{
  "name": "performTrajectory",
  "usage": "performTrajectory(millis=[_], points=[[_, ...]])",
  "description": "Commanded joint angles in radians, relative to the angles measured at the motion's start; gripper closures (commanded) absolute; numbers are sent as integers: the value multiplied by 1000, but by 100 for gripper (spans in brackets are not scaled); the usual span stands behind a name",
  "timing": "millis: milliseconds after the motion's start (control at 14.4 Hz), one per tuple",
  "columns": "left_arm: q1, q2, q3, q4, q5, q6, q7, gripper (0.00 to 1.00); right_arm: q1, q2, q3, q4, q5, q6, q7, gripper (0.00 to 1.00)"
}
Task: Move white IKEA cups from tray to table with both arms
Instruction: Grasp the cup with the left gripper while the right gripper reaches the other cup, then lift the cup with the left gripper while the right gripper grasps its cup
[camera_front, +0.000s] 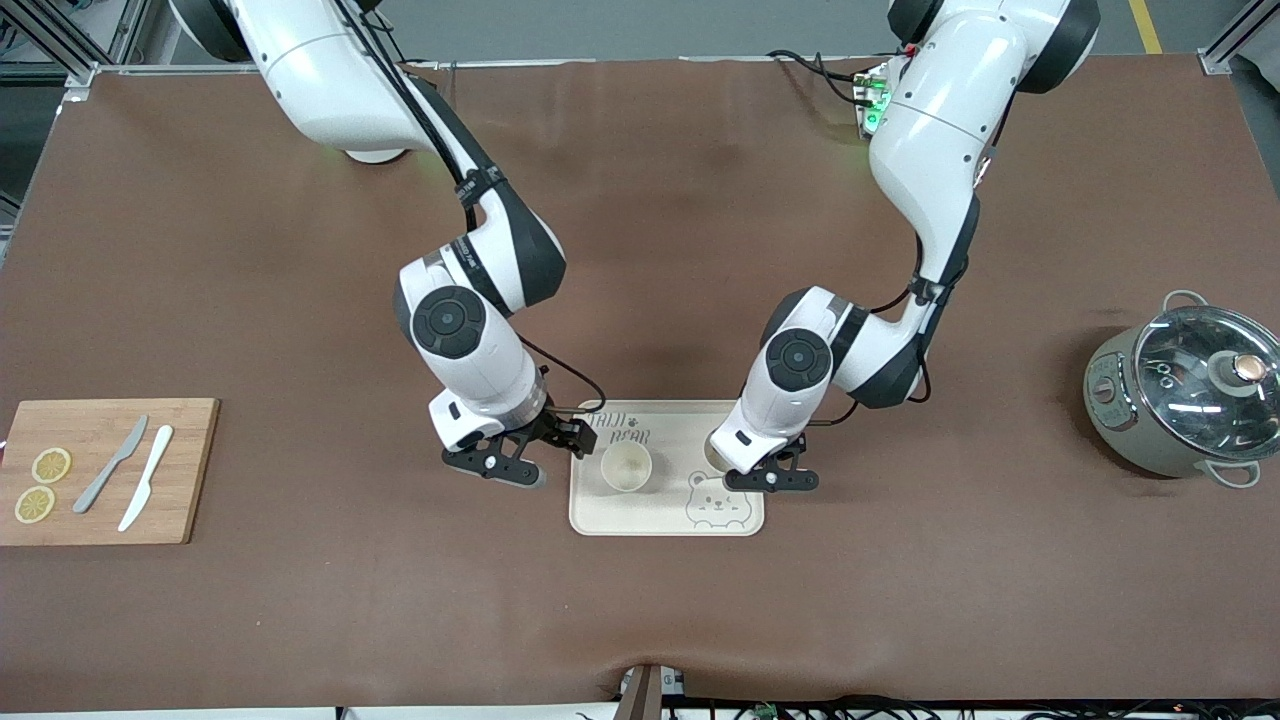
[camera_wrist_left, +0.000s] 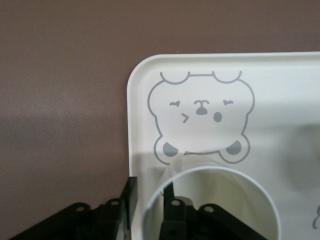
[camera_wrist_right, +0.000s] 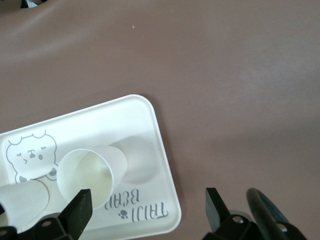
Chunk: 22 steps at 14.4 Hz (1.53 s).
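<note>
on tray (camera_front: 590, 515), second cup (camera_front: 716, 452) half hidden by left gripper (camera_front: 770, 478).

I am seeing a brown table cover (camera_front: 640, 620) that looks matt and soft, with small wrinkles. The tray (camera_front: 600, 515) looks like smooth cream plastic, a bit shiny. The two cups (camera_wrist_right: 92, 172) (camera_wrist_left: 210, 205) look smooth and thin. The board (camera_front: 110, 425) is looking like pale wood. The pot (camera_front: 1130, 420) has a shiny glass lid (camera_front: 1205, 375). The arms (camera_front: 480, 370) look like glossy white and black plastic.
</note>
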<state>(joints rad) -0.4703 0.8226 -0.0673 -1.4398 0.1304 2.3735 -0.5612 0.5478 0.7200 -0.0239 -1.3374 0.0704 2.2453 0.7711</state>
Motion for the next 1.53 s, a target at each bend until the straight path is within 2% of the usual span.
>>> performTrajectory(millis=[0, 278, 416, 624, 902, 1041, 1180, 1318, 1457], points=[[-8, 4, 11, 15, 29, 1, -25, 100, 20, 73, -10, 49, -20, 59, 39, 0], [2, -11, 12, 16, 28, 1, -25, 100, 35, 148, -10, 124, -21, 68, 45, 0], [12, -54, 15, 12, 29, -34, -25, 100, 37, 173, -10, 155, -21, 69, 45, 0], [39, -158, 15, 10, 31, -235, -2, 100, 38, 199, -10, 168, -21, 97, 49, 0], [68, -272, 14, -10, 31, -434, 85, 100, 44, 222, -10, 168, -21, 122, 51, 0], [81, -351, 8, -86, 28, -422, 87, 100, 46, 231, -10, 168, -21, 131, 50, 0], [107, -436, 1, -184, 15, -354, 89, 100, 53, 237, -10, 167, -23, 131, 50, 0], [131, -538, -6, -334, 5, -260, 113, 100, 58, 242, -11, 167, -23, 132, 50, 0], [174, -659, -8, -511, -81, -128, 186, 100, 58, 245, -11, 164, -23, 131, 50, 0]])
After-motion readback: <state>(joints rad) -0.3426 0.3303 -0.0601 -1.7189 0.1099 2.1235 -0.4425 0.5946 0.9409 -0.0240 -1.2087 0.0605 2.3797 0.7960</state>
